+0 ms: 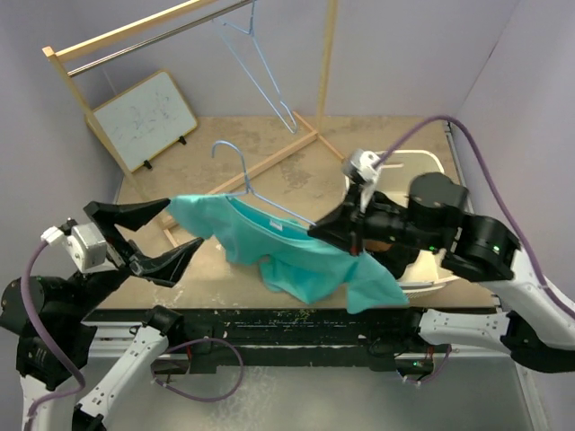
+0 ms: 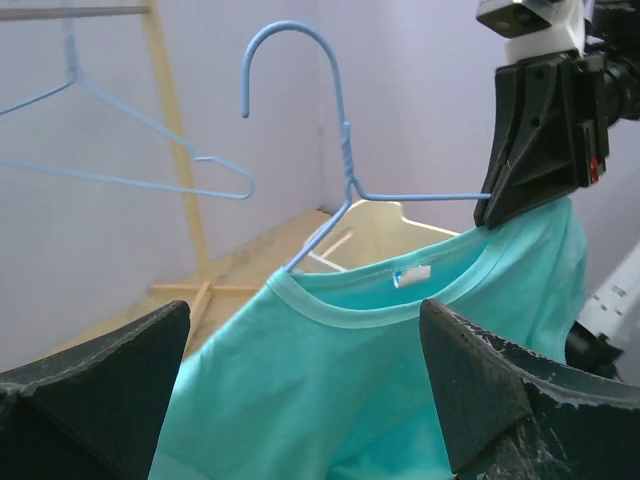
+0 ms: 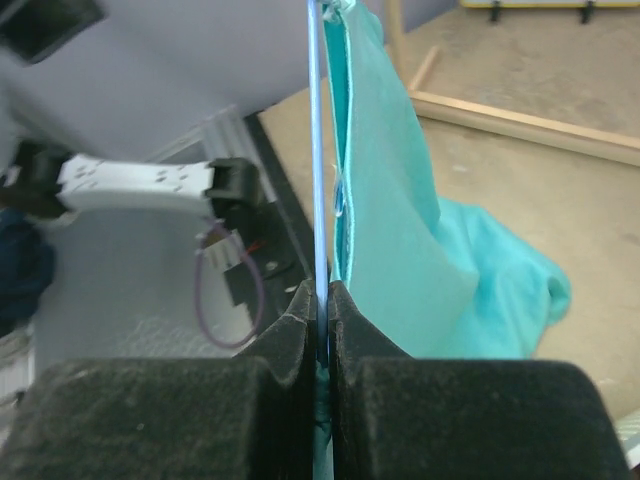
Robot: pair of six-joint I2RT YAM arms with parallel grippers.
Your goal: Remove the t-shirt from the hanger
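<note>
A teal t-shirt (image 1: 296,260) hangs on a light blue wire hanger (image 1: 241,180), held in the air above the table's front. My right gripper (image 1: 322,231) is shut on the hanger's wire shoulder; in the right wrist view the wire (image 3: 319,150) runs up from between the closed fingers with the shirt (image 3: 390,230) beside it. My left gripper (image 1: 171,229) is open, its fingers either side of the shirt's left sleeve end. In the left wrist view the shirt's collar (image 2: 340,310) and the hanger hook (image 2: 290,60) lie ahead of the open fingers (image 2: 480,390).
A wooden clothes rack (image 1: 135,36) stands at the back with a second blue hanger (image 1: 260,67) on its rail. A small whiteboard (image 1: 144,118) leans at the back left. A white tray (image 1: 422,166) sits at the right, under my right arm.
</note>
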